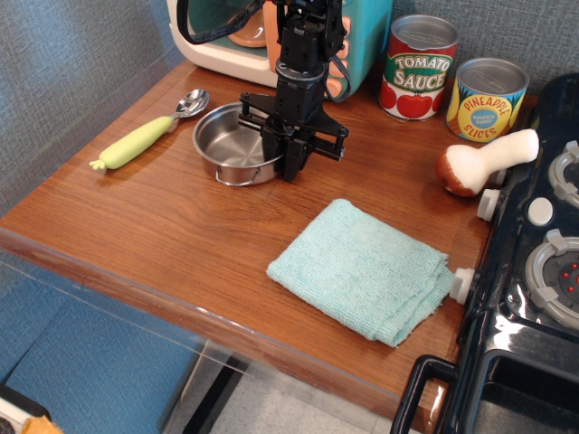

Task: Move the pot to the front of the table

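Observation:
The pot (228, 140) is a small shiny steel pot with a thin wire loop handle at its front. It sits on the brown wooden table (163, 226) at the back left. My black gripper (282, 155) stands upright over the pot's right rim. Its fingers have closed together on that rim, one inside the pot and one outside. The pot rests on the table.
A spoon with a yellow-green handle (145, 136) lies left of the pot. A folded light-blue cloth (362, 269) lies at the front right. Two tin cans (418, 68) (487, 98) stand at the back. A toy mushroom (484, 161) and the black stove (543, 271) are at the right. A toy appliance (226, 36) stands behind.

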`<state>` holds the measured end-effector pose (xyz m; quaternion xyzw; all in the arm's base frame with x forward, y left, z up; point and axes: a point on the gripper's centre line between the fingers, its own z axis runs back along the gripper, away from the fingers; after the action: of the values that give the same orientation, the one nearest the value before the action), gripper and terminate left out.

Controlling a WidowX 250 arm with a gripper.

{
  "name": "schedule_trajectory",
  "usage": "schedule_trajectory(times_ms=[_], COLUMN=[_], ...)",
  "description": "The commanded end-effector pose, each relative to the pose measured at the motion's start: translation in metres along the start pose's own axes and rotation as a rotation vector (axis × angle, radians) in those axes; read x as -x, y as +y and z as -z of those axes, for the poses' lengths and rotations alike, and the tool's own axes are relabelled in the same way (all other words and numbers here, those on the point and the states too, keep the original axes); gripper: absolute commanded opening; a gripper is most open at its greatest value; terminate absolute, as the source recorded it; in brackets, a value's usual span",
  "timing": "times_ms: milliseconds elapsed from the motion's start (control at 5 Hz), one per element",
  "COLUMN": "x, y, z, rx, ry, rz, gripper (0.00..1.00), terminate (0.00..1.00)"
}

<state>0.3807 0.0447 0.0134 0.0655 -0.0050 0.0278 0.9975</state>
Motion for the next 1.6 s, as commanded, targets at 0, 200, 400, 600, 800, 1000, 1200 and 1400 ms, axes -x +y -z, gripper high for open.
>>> schedule_trajectory(times_ms=[0, 200, 400, 600, 800, 1000, 1200, 1400], x=[0.0, 0.034, 0.067, 0.095, 0.107, 0.111, 0.112, 0.113], y=[0.0, 0.009, 0.026, 0.053, 0.064, 0.064, 0.059, 0.054], z=[-0.081, -0.106, -0.093, -0.072, -0.049, -0.03, -0.019, -0.003], rx=[0.068, 0.096, 0.058, 0.07, 0.091, 0.081, 0.088, 0.082], ry=[-0.179, -0.235, -0.204, -0.164, -0.123, -0.064, -0.031, 0.003], rz=[0.021, 0.02, 0.027, -0.032, -0.059, -0.047, -0.035, -0.023], gripper=[0.0, 0.0, 0.0, 0.0, 0.0, 0.0, 0.0, 0.0], terminate=[0.0, 0.0, 0.0, 0.0, 0.0, 0.0, 0.0, 0.0])
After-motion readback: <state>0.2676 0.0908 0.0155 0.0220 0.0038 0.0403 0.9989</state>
